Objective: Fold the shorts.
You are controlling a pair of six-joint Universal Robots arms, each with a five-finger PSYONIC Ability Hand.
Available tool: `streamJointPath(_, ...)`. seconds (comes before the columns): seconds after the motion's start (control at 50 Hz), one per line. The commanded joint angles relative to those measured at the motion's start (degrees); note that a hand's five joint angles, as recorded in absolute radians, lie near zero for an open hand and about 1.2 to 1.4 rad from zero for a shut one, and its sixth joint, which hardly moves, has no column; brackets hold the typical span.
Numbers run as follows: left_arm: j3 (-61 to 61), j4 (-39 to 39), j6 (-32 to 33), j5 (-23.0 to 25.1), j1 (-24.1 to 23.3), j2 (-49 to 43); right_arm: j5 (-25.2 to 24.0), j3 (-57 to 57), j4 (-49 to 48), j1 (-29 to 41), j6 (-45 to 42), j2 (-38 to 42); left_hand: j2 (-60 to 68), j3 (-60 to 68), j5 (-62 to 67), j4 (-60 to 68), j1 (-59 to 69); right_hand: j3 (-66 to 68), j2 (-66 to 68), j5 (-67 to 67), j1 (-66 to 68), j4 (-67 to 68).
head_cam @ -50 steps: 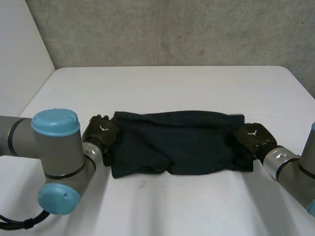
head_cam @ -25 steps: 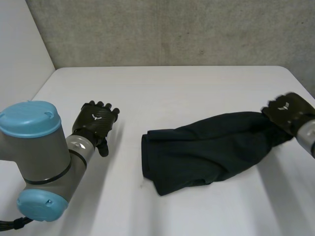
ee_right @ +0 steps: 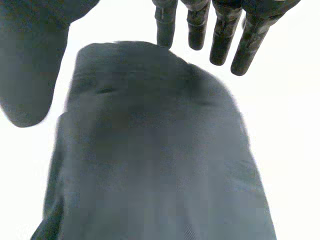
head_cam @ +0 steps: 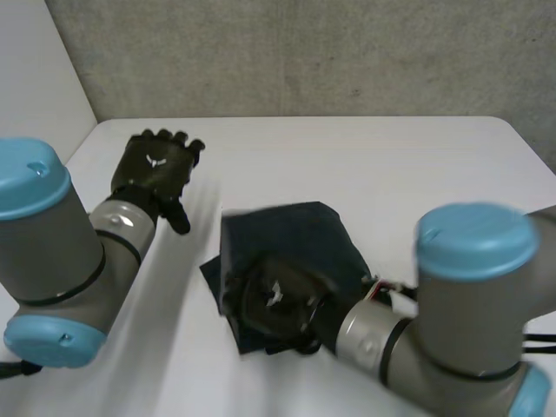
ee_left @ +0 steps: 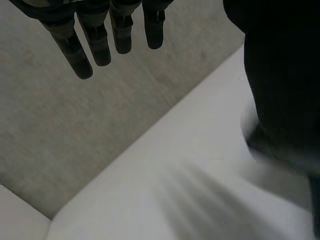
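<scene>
Shorts [head_cam: 304, 234]: dark, doubled, lying centrally. Right hand [head_cam: 276, 300]: fingers straight, spread over near-left layer, gripping nothing; should press flat, squaring edges. Left hand [head_cam: 156, 167]: far left, extended, empty.

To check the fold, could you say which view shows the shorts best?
Head view: the shorts show nearly whole, right hand above their near part. Right wrist view: cloth close under the palm. Left wrist view: mostly wall and table top.
</scene>
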Motion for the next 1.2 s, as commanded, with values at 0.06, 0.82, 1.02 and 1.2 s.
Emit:
streamJointPath(0.06,7.59,-0.09,-4.56,0.13,-5.24,-2.87,3.31,-1.33,-2.34,-13.94,34.24,-11.72,-0.36,-0.96,-1.48,-0.60,-0.12,-2.12,-2.71,-4.02,-1.62,-3.61)
streamJointPath(0.82,8.39,-10.90,-14.59,-4.88,-12.89,-16.61,12.38,-14.87,5.22,-15.81,24.97,13.41,0.99,0.39,-0.13,0.75,1.23,-2.12,-2.71,-4.02,-1.62,-3.61)
streamJointPath(1.02,15.06,-11.86,-14.59,-4.00,-7.72,0.09,23.62,-20.05,1.18,-15.99,32.78,-2.94,0.99,0.38,-0.14,0.74,1.22,-2.12,-2.71,-4.02,-1.62,-3.61)
streamJointPath(1.2,25.09,-29.78,-14.24,2.58,2.83,5.91,31.81,-25.50,10.13,-16.60,35.25,-8.23,0.83,0.22,-0.30,0.58,1.06,-2.12,-2.71,-4.02,-1.62,-3.61)
